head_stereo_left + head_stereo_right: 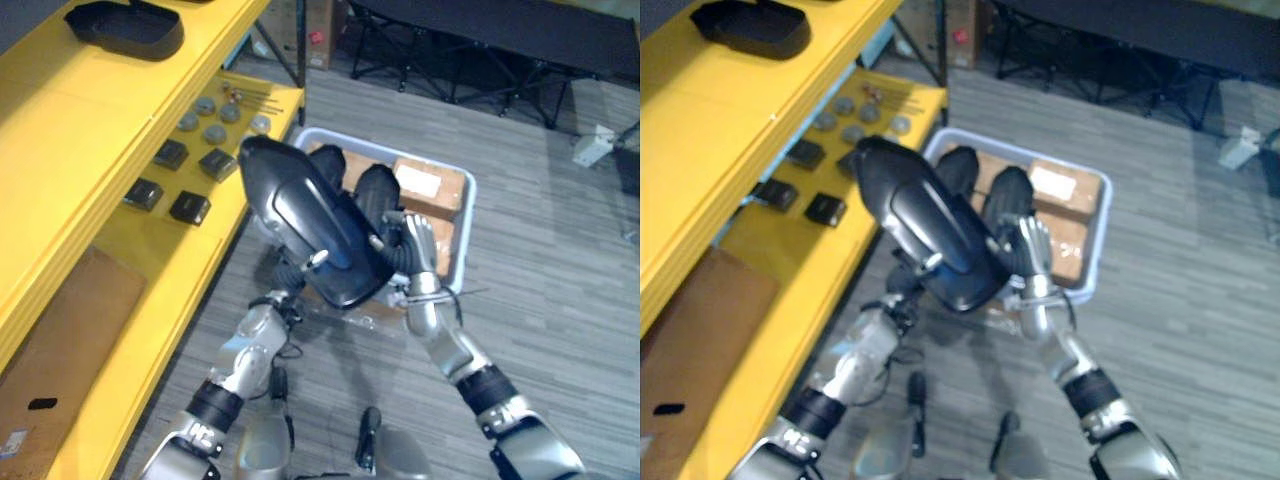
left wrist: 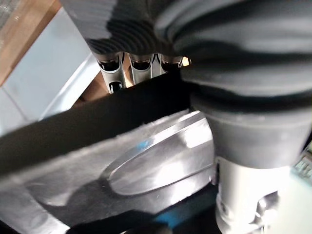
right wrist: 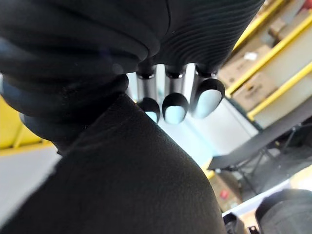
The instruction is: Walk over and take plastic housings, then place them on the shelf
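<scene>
A big black housing point(image 1: 310, 225) is held up mid-view between both hands. The right hand point(image 1: 418, 245) presses its 3 o'clock side with closed fingers. The left hand point(image 2: 111, 68) is beneath its 7 o'clock end, grip impossible to tell. A grey bin point(image 1: 464, 235) lies behind at 1 o'clock. The yellow shelf point(image 1: 120, 130) runs along 9 o'clock, with another housing point(image 1: 125, 28) on it at 11.

The yellow shelf point(image 1: 90, 90) has a bare top board, apart from a black housing point(image 1: 125, 28) at its far end. On its lower board, small dark blocks point(image 1: 190, 207) and grey discs point(image 1: 214, 132) crowd the far part. A cardboard sheet point(image 1: 60, 340) covers the near part. Beside the shelf, a grey bin point(image 1: 462, 230) stands on the floor.
</scene>
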Controlling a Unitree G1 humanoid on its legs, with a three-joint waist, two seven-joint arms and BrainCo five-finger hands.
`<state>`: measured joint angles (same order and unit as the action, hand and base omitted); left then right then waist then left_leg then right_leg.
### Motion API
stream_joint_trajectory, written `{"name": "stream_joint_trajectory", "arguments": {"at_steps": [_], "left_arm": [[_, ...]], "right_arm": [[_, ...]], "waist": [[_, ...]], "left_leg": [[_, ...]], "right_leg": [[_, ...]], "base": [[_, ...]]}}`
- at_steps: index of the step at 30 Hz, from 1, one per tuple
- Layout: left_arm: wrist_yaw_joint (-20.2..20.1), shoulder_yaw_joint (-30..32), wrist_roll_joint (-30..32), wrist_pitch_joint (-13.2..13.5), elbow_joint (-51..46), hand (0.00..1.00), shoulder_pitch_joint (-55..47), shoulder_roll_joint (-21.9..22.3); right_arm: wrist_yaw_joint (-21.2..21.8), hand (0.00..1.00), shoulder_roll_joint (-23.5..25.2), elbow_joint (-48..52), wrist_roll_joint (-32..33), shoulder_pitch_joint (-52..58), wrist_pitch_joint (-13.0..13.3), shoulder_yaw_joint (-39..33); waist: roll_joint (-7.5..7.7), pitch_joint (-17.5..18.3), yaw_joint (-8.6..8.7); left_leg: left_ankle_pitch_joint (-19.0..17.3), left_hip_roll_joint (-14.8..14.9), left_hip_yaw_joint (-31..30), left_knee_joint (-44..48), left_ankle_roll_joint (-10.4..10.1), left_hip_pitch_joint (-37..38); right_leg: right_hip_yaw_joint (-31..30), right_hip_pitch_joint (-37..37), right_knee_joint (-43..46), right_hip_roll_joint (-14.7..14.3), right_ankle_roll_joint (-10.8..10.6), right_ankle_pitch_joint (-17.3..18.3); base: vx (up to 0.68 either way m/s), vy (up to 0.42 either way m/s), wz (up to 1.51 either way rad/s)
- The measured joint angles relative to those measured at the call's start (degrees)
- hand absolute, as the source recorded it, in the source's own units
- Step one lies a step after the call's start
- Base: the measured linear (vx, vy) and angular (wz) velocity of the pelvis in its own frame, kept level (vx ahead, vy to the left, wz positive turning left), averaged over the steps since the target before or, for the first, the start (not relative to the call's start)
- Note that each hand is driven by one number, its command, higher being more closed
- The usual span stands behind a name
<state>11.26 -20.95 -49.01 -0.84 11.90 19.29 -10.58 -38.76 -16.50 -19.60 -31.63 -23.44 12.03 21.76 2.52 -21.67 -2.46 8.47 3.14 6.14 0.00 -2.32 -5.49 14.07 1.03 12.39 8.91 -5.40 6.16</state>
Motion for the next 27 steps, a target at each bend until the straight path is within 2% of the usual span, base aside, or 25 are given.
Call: {"name": "stream_joint_trajectory", "arguments": {"at_steps": [5, 12, 17, 20, 21, 25, 27], "left_arm": [[2.00, -0.05, 0.75, 1.72, 0.00, 1.00, -0.89, 0.06], [2.08, -0.12, 4.90, 1.99, -0.49, 1.00, -1.02, 0.27], [1.94, -0.26, 6.82, 2.07, -3.22, 1.00, -3.57, 0.22], [1.77, -0.51, 6.75, 3.05, -4.52, 1.00, -4.88, 0.18], [1.56, -0.55, 6.74, 3.38, -4.73, 1.00, -5.42, 0.17], [1.51, -0.62, 6.72, 4.44, -5.19, 1.00, -6.52, -0.03], [0.95, -0.17, 6.70, 4.85, -5.30, 1.00, -6.74, -0.36]], "right_arm": [[-1.76, 1.00, 1.23, 0.67, 0.54, 1.11, 1.17, 0.97], [-3.74, 1.00, 1.77, 1.30, 0.57, 2.66, 1.49, 0.86], [-3.81, 1.00, 1.72, 3.17, 0.52, 5.31, 4.73, 0.13], [-3.85, 1.00, 1.41, 5.15, 0.44, 6.94, 6.96, -0.04], [-3.87, 0.00, 1.40, 5.25, 0.45, 7.32, 7.61, -0.04], [-3.72, 0.00, 1.18, 6.26, 0.52, 8.55, 10.81, 0.48], [-3.73, 0.00, 0.44, 8.02, 0.55, 9.73, 13.29, 2.26]], "waist": [[0.01, 0.00, 0.02], [0.05, 0.03, 0.09], [0.07, 0.04, 0.16], [0.25, 0.22, 0.29], [0.39, 0.32, 0.42], [0.78, 0.56, 0.47], [0.88, 0.62, 0.40]], "left_leg": [[0.25, 0.06, 0.48, -0.68, 0.03, 0.35], [0.24, -0.09, 0.61, -1.27, 0.04, 0.44], [0.23, -0.23, 0.84, -1.60, 0.03, 1.57], [0.16, -0.15, 0.93, -1.65, 0.04, 1.61], [0.15, -0.15, 0.96, -1.66, 0.03, 1.66], [0.04, -0.17, 0.99, -1.69, -0.05, 1.66], [0.04, -0.18, 0.99, -1.69, -0.04, 1.65]], "right_leg": [[-0.16, 0.08, -0.45, -0.10, -0.01, -0.15], [-0.30, 0.17, -1.25, -0.07, -0.12, -0.46], [-0.49, 1.11, -1.67, 0.02, -0.12, -0.46], [-0.56, 1.08, -1.75, -0.05, -0.10, -0.43], [-0.60, 1.10, -1.75, -0.03, -0.08, -0.42], [-0.65, 1.10, -1.91, -0.01, -0.10, -0.43], [-0.67, 1.10, -2.04, 0.01, -0.13, -0.46]], "base": [[0.00, 0.000, -0.01], [0.03, 0.007, -0.01], [0.03, 0.007, -0.02], [0.00, 0.000, 0.00], [0.00, 0.000, 0.00], [0.00, 0.000, 0.00], [0.00, 0.000, 0.00]]}}
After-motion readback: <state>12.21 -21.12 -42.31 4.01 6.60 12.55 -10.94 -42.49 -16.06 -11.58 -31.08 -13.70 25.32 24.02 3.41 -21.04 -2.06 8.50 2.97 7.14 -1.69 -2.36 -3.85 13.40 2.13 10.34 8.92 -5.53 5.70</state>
